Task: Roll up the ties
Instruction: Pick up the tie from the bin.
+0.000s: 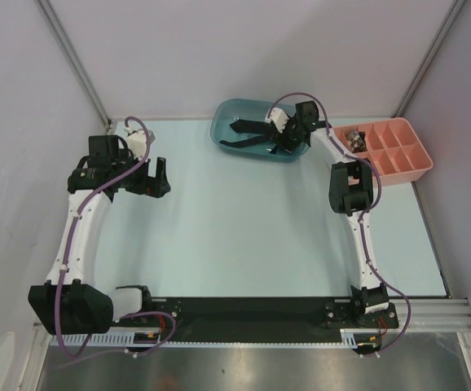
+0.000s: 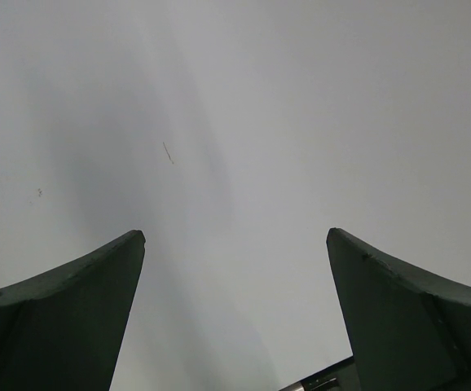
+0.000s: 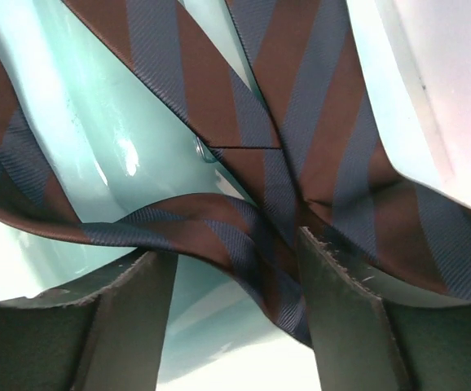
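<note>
At the left of the table (image 1: 235,236), the left gripper (image 1: 150,181) hovers above bare surface, its fingers (image 2: 97,285) spread wide with nothing between them; it has no part in the work at this point. Toward the back centre sits a teal bowl (image 1: 226,137), and the ties (image 1: 248,130) lie in it in a loose tangle, none rolled and none laid out flat on the table. The right gripper (image 3: 235,244) reaches down into that bowl, its fingers part-way apart on either side of a bunched fold of brown-and-blue striped fabric, with a gap on one side, so not clamped. At the far right stands a pink compartment tray (image 1: 398,159); one cell holds something too small to identify. By my reading, the task is barely begun: pick-up, spreading and rolling all remain.
</note>
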`<action>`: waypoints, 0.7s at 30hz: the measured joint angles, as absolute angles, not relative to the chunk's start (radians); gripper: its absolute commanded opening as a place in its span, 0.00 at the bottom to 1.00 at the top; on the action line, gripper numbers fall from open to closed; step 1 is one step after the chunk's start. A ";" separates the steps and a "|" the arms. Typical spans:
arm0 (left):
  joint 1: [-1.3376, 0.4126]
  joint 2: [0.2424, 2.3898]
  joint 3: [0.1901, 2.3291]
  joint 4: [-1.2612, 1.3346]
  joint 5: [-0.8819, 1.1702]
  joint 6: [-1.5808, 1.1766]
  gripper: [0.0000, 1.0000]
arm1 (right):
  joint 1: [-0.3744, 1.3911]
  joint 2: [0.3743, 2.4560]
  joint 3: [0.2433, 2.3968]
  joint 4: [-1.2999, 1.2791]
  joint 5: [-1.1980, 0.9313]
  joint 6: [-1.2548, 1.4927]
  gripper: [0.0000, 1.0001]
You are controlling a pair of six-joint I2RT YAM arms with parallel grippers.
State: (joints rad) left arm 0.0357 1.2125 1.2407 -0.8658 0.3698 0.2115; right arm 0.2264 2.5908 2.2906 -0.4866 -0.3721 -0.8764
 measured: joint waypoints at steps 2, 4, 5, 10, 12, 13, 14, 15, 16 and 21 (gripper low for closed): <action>0.036 1.217 1.245 -0.873 0.369 0.212 0.99 | 0.227 2.594 2.291 -0.472 -0.371 -0.869 0.48; 0.036 1.222 1.249 -0.876 0.369 0.213 0.99 | 0.227 2.603 2.291 -0.453 -0.369 -0.861 0.35; 0.036 1.225 1.251 -0.878 0.369 0.213 0.99 | 0.227 2.608 2.293 -0.436 -0.366 -0.854 0.31; 0.036 1.231 1.252 -0.879 0.369 0.221 1.00 | 0.227 2.628 2.295 -0.377 -0.351 -0.831 0.02; 0.036 1.234 1.253 -0.881 0.369 0.222 1.00 | 0.227 2.629 2.295 -0.367 -0.346 -0.820 0.00; 0.036 1.235 1.255 -0.882 0.369 0.224 0.99 | 0.227 2.629 2.295 -0.361 -0.343 -0.812 0.00; 0.036 1.237 1.258 -0.884 0.369 0.228 0.99 | 0.227 2.629 2.295 -0.353 -0.340 -0.804 0.00; 0.036 1.238 1.262 -0.886 0.369 0.230 0.99 | 0.227 2.629 2.295 -0.344 -0.338 -0.796 0.00; 0.036 1.239 1.266 -0.887 0.369 0.230 0.99 | 0.227 2.629 2.294 -0.335 -0.336 -0.788 0.00; 0.036 1.244 1.290 -0.886 0.371 0.241 1.00 | 0.226 2.608 2.276 -0.284 -0.329 -0.738 0.00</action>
